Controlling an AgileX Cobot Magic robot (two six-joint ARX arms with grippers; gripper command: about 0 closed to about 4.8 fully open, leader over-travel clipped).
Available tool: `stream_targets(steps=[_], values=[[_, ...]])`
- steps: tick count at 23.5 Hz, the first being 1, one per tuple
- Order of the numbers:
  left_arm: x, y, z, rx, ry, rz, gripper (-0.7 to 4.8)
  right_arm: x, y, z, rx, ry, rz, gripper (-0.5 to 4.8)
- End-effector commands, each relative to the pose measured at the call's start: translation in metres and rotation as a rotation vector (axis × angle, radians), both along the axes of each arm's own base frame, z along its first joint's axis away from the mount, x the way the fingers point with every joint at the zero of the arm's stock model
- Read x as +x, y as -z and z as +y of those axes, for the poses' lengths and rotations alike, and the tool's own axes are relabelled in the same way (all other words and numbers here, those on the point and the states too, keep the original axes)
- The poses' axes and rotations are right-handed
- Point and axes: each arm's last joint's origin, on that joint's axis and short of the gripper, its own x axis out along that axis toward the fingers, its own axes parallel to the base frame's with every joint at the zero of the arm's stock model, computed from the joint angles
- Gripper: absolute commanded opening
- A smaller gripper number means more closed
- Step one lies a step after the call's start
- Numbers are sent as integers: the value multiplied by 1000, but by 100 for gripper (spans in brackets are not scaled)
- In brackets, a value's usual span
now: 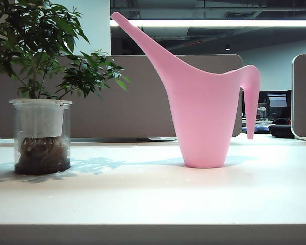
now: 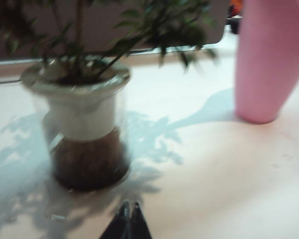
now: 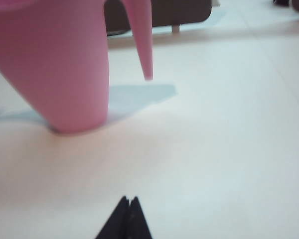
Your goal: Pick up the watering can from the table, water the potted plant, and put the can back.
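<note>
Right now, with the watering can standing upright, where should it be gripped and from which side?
Probably the curved handle of the watering can, approached from the right of the exterior view. It arches clear of the body, thin enough for jaws, and faces the right gripper, whose jaws are shut, as are the left gripper's by the potted plant. The body looks too wide.

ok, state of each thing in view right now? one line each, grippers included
watering can: upright on the table, spout pointing toward the plant, not held
potted plant: upright in its glass jar, apart from the can
left gripper: shut, empty, low over the table in front of the plant
right gripper: shut, empty, low over the table in front of the can
</note>
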Motion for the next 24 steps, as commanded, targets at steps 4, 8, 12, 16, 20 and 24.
stream_targets(steps=[4, 8, 12, 16, 20, 24], values=[[1, -1, 2, 73, -63, -65, -6, 1, -6, 0, -123, -13, -88, -1], [2, -1, 2, 67, -87, -54, -5, 1, -5, 0, -139, -16, -82, -1], [1, 2, 2, 75, -83, -25, -5, 1, -4, 0, -141, -16, -74, -1], [1, 3, 2, 76, -82, -18, -5, 1, -4, 0, -140, -16, -75, -1], [1, 3, 2, 77, -82, -17, -5, 1, -4, 0, -140, -16, -75, -1], [1, 3, 2, 77, -82, -17, -5, 1, -4, 0, -140, -16, -75, -1]])
